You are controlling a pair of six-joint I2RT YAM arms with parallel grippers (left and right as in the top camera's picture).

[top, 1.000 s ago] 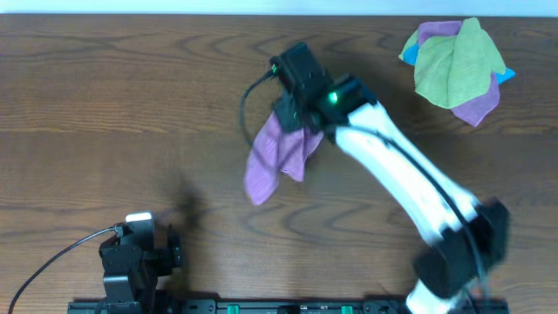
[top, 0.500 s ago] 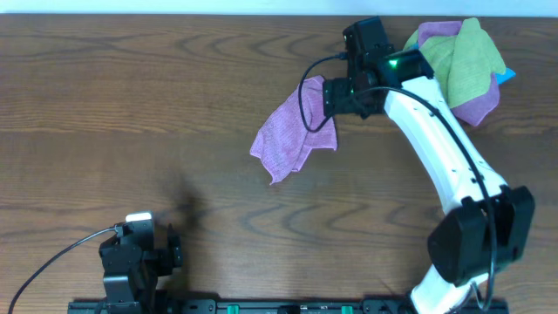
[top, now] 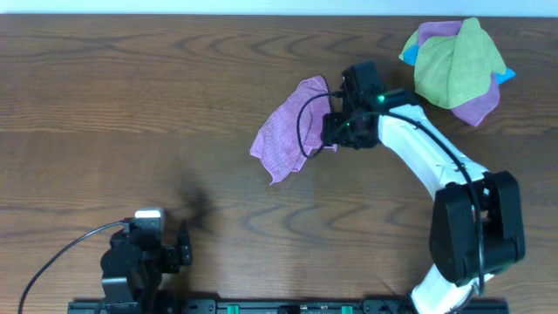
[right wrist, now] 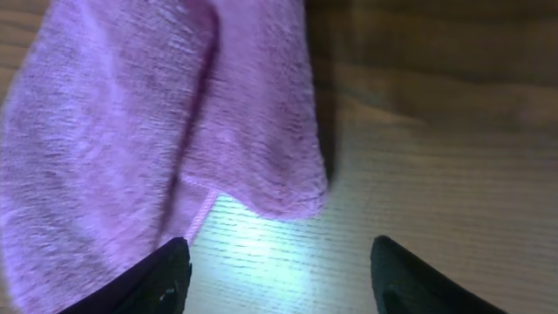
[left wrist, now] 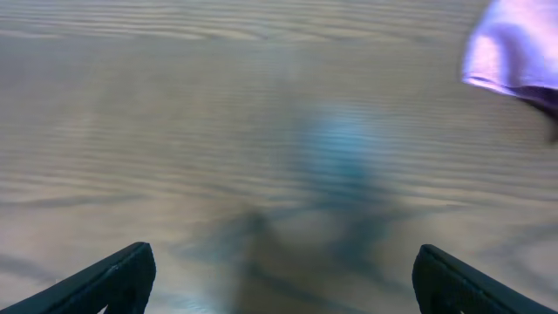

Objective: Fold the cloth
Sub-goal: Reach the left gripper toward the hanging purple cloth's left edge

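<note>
The lilac-purple cloth (top: 288, 131) lies rumpled on the wooden table at centre, folded loosely over itself. It fills the upper left of the right wrist view (right wrist: 157, 122), and a corner shows at the top right of the left wrist view (left wrist: 514, 52). My right gripper (top: 334, 131) is open at the cloth's right edge, jaws apart over bare wood (right wrist: 279, 270), the left finger (right wrist: 157, 279) above the cloth's edge. My left gripper (top: 179, 249) is open and empty near the front left edge, far from the cloth.
A pile of cloths, yellow-green (top: 453, 61) over purple and blue ones, sits at the back right corner. The right arm (top: 427, 166) stretches diagonally from the front right. A cable runs from the left arm's base (top: 131, 266).
The right gripper carried the cloth right, then let go and pulled back slightly toward centre. The cloth now rests on the table. The left gripper shifted a little.
</note>
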